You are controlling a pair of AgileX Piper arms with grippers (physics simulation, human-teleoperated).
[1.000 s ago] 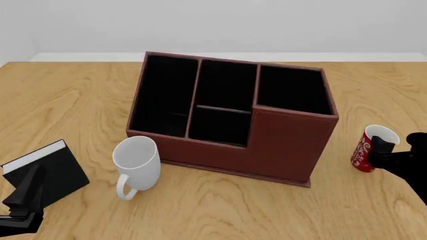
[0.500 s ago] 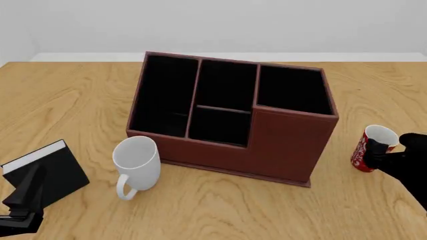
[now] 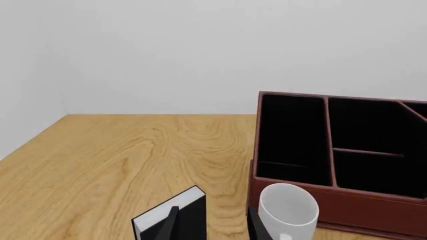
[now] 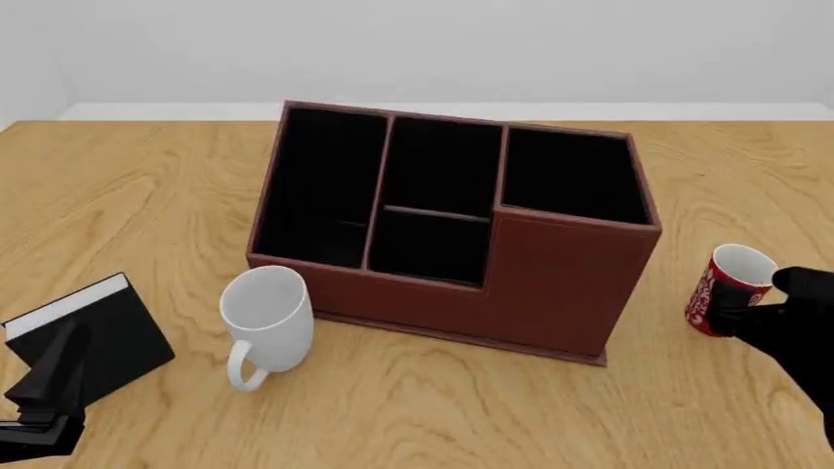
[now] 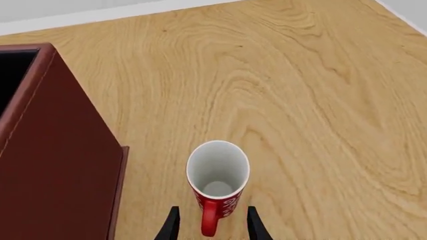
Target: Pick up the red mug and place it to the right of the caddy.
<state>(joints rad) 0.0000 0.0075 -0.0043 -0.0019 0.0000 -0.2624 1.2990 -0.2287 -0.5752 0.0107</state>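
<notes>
Red mug (image 5: 217,187) stands upright on bench (image 5: 320,100), right of caddy (image 4: 521,274), apart. Right gripper (image 5: 212,225) jaws open astride the handle, not gripping. Risk: you clip the handle, mug tips. Left gripper (image 3: 213,225) jaws open, idle.

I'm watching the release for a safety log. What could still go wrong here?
1. The right hand straddles the handle of the red mug; pulling back off-line might snag and tip it.
2. The mug stands apart from the caddy, but a sideways nudge could knock it into that wall.
</notes>
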